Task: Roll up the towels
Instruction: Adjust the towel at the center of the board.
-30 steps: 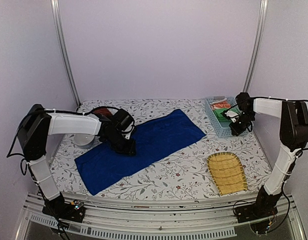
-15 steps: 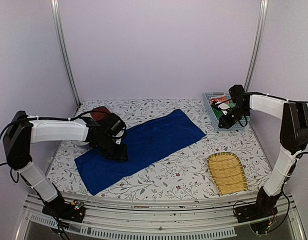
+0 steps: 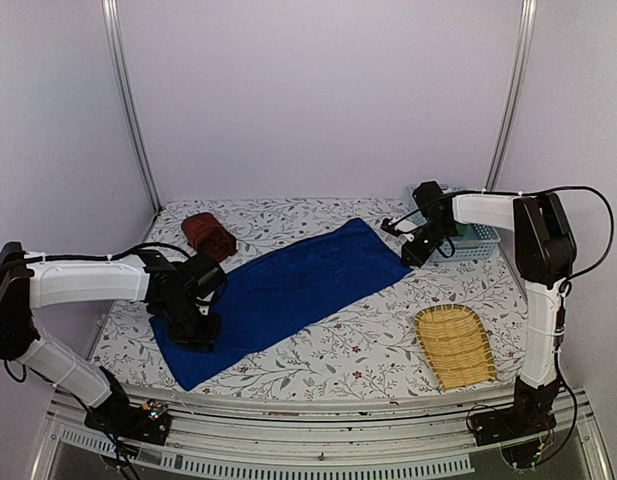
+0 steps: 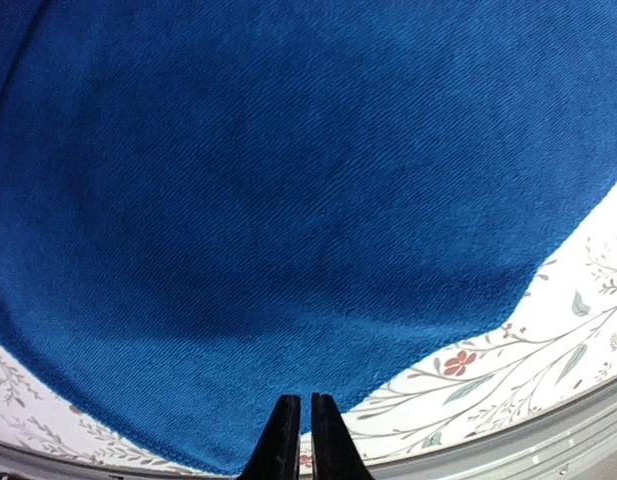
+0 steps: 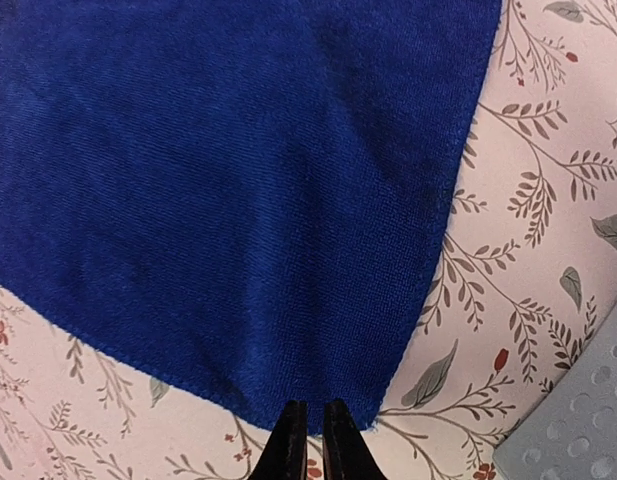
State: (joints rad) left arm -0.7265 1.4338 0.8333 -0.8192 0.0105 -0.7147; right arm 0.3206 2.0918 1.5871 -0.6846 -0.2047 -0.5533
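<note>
The blue towel point(image 3: 288, 290) lies flat across the counter point(image 3: 358, 350). The left tool point(image 4: 299, 398) is clenched at the towel's near-left end, and the right tool point(image 5: 310, 404) at its far-right corner (pinching cloth or not, I cannot tell). The reddish-brown towel point(image 3: 209, 235) sits bundled behind.

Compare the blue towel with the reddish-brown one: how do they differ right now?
The blue towel lies spread flat, diagonally across the table; the reddish-brown towel sits bundled up at the far left. The blue towel covers far more surface than the reddish-brown towel. Both are cloths resting on the table.
</note>
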